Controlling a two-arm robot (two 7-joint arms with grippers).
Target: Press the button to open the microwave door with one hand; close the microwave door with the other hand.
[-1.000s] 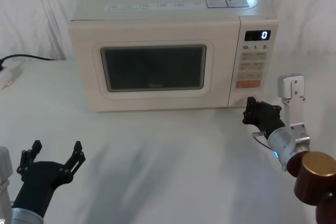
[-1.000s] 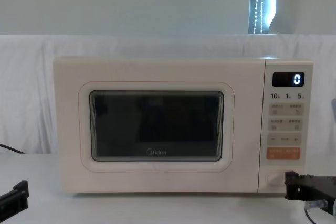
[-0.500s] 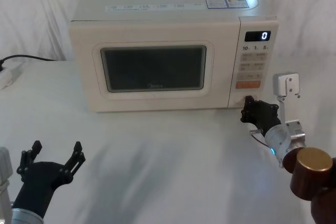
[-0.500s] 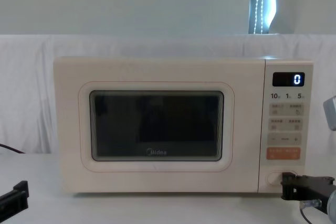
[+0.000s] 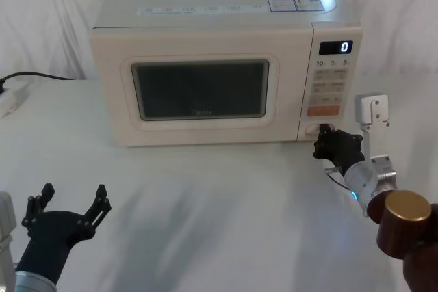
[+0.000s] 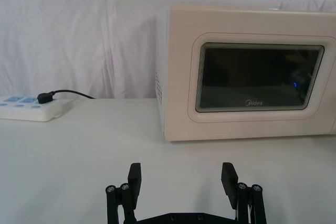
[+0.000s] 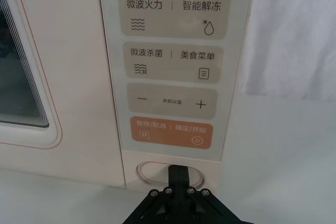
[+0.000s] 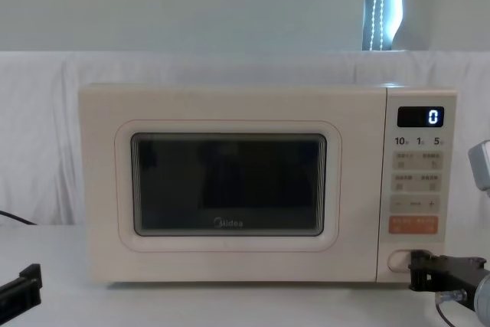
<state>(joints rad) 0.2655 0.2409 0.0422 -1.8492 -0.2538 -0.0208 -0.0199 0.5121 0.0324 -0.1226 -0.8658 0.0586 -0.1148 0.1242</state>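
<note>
The right gripper [image 5: 326, 143] reaches forward at the right side of the table, fingers closed together into one black tip [image 7: 179, 174]. Its grey wrist [image 5: 369, 181] slants back toward the near right corner, where a brown round joint [image 5: 405, 223] sits. The left gripper [image 5: 72, 201] hovers low at the near left corner, its two fingers [image 6: 135, 178] spread wide apart, pointing forward.

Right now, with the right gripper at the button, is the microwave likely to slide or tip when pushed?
Probably not: the microwave looks wide and squat. The button sits low, so the right gripper likely gets little tipping leverage. Sliding cannot be ruled out.
</note>
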